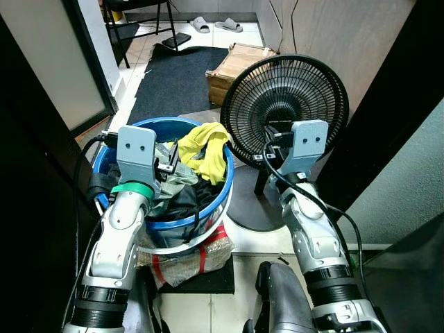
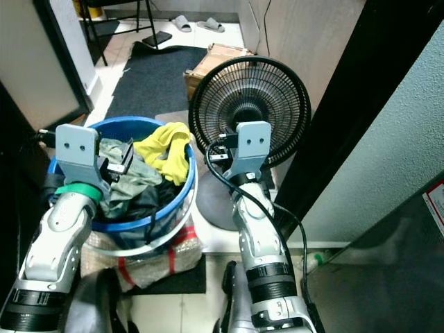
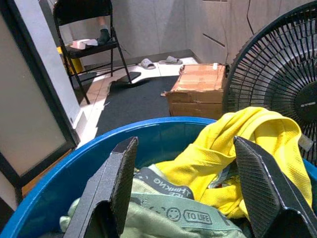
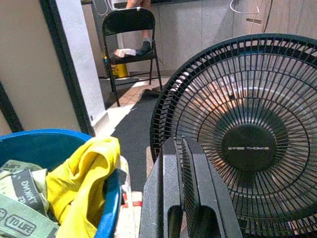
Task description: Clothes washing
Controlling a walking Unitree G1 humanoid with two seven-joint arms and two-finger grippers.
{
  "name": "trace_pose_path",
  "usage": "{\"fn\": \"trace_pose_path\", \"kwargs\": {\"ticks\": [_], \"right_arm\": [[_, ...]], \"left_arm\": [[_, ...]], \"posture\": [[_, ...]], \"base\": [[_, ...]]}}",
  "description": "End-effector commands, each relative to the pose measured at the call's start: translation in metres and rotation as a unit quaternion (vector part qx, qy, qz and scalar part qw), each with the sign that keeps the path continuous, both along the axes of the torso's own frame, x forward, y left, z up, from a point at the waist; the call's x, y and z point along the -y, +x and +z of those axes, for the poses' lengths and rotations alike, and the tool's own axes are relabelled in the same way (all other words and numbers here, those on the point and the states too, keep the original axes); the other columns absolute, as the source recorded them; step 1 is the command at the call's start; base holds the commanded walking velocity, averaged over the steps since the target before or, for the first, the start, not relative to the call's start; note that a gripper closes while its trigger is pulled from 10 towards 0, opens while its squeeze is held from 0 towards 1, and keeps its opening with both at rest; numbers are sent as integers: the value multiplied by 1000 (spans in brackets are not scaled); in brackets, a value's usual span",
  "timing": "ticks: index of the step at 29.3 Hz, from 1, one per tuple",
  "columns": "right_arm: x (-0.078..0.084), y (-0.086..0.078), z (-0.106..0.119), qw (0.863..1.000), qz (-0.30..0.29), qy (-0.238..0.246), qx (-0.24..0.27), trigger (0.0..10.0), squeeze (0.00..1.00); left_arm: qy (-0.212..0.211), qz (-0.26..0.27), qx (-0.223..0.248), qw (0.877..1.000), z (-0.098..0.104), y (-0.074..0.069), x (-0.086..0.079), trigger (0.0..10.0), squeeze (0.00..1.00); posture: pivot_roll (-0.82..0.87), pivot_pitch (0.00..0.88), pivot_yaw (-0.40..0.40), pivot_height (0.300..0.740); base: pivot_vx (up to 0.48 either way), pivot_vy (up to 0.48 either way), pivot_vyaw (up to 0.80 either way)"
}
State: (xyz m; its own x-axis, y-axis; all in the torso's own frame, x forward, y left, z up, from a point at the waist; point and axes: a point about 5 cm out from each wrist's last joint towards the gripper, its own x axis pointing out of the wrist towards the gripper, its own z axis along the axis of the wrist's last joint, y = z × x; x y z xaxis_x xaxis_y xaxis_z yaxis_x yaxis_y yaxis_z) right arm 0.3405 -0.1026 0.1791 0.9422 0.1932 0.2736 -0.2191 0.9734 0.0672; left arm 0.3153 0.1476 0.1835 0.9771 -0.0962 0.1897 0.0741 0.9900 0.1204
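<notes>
A blue laundry basket (image 1: 208, 202) stands on a bubble-wrapped package before me, heaped with clothes: a yellow garment (image 1: 206, 148) drapes over its far right rim, with a grey-green one (image 3: 168, 214) and dark pieces beneath. My left gripper (image 3: 190, 173) hovers open over the basket, its fingers (image 3: 116, 181) spread above the grey-green cloth and holding nothing. My right gripper (image 4: 182, 198) is shut and empty, raised in front of the black fan (image 1: 288, 104), to the right of the basket.
The black floor fan (image 2: 251, 100) stands close beside the basket on the right. A cardboard box (image 1: 234, 68) and dark mat (image 1: 177, 83) lie beyond. A folding chair (image 3: 89, 29), slippers (image 1: 215, 25), and dark door frames on both sides narrow the space.
</notes>
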Motion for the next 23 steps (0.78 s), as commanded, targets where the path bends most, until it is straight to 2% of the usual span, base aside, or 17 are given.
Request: {"fn": "trace_pose_path", "kwargs": {"ticks": [1, 5, 11, 12, 15, 17, 19, 20, 23], "right_arm": [[-2, 0, -3, 1000, 5, 0, -6, 10000, 0], [-4, 0, -3, 1000, 9, -2, -7, 10000, 0], [-9, 7, -1, 1000, 17, -14, -7, 10000, 0], [-14, 12, 1, 999, 23, -30, -5, 10000, 0], [-14, 12, 1, 999, 23, -30, -5, 10000, 0], [-27, 24, 12, 998, 45, -50, 3, 10000, 0], [-27, 24, 12, 998, 45, -50, 3, 10000, 0], [-33, 28, 18, 997, 55, -54, 5, 10000, 0], [-37, 31, 22, 997, 61, -55, 8, 10000, 0]], "left_arm": [[4, 5, -14, 1000, -6, 1, -1, 10000, 0], [-11, 15, -31, 999, -10, 2, -4, 10000, 0], [-22, 36, -51, 998, -14, 5, -11, 10000, 0], [-24, 49, -55, 997, -15, 6, -16, 10000, 0], [-24, 49, -55, 997, -15, 6, -16, 10000, 0], [-27, 85, -62, 994, -15, 7, -28, 10000, 0], [-27, 85, -62, 994, -15, 7, -28, 10000, 0], [-27, 102, -62, 992, -15, 7, -34, 10000, 0], [-27, 117, -63, 991, -14, 6, -39, 10000, 0]], "posture": [[52, 0, 11, 465], [58, 0, 5, 445], [72, 0, -10, 445], [86, 0, -26, 445], [86, 0, -26, 445], [108, 0, -51, 445], [108, 0, -51, 445], [115, 0, -60, 445], [118, 0, -66, 445]], "base": [[0, 0, 0], [0, 0, 0], [0, 0, 0], [0, 0, 0], [0, 0, 0], [0, 0, 744], [0, 0, 800], [0, 0, 488], [0, 0, 325]]}}
